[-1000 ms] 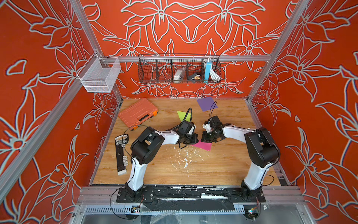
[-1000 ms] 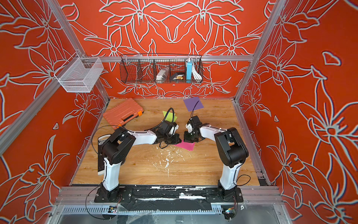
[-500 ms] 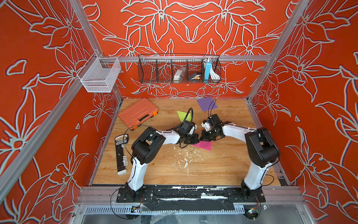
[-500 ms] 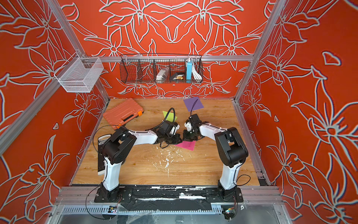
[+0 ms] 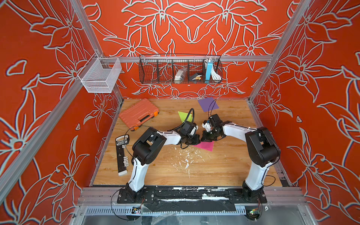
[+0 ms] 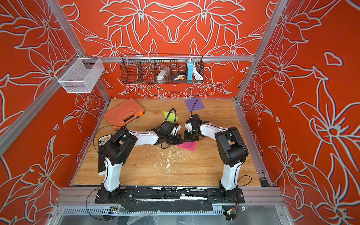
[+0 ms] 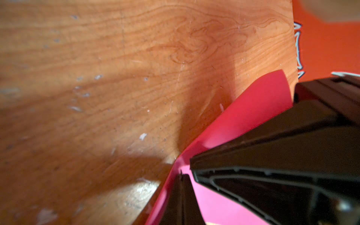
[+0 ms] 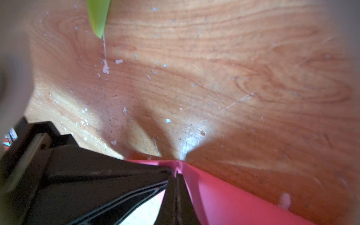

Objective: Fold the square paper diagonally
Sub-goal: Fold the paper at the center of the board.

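Both left jaws and right jaws pinch shut on the raised far edge of the pink paper [image 5: 206,146]; bring corner squarely onto opposite corner before creasing.

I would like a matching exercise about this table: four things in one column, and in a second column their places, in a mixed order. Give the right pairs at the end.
Things
1. pink paper
2. purple paper
3. green paper
4. orange case

Places
a. flat at the back, beyond the right gripper
b. closed, near the left wall
c. pinched by both the left gripper and the right gripper
d. between the orange case and the purple paper

Pairs: 1-c, 2-a, 3-d, 4-b
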`<action>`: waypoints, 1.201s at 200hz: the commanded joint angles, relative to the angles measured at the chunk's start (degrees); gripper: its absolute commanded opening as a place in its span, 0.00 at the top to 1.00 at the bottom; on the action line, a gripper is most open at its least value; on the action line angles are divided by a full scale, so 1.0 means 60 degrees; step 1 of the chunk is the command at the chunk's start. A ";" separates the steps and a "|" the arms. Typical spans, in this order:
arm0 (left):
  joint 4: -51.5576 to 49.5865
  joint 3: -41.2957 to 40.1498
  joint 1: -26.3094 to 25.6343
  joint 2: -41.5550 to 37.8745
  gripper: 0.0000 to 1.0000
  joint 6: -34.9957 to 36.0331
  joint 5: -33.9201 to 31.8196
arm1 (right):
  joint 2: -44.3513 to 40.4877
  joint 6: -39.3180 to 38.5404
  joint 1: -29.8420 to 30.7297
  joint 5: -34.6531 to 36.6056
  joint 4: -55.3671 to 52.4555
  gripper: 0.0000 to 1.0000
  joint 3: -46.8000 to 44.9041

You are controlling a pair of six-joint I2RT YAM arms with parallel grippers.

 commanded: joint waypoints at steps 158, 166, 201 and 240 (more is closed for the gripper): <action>-0.0934 0.0011 -0.0098 0.0531 0.98 0.0169 -0.0301 | 0.0738 -0.0167 -0.0900 0.1038 -0.0235 1.00 -0.0014; -0.0934 0.0004 -0.0097 0.0520 0.97 0.0166 -0.0313 | 0.0764 -0.0154 -0.0931 0.1053 -0.0208 1.00 -0.0011; -0.0949 -0.0011 -0.0094 0.0513 0.97 0.0174 -0.0317 | 0.0873 -0.0061 -0.1119 0.1088 -0.0123 1.00 0.0018; -0.0963 -0.0026 -0.0094 0.0463 0.97 0.0187 -0.0340 | 0.0888 0.0011 -0.1364 0.1255 -0.0074 1.00 0.0033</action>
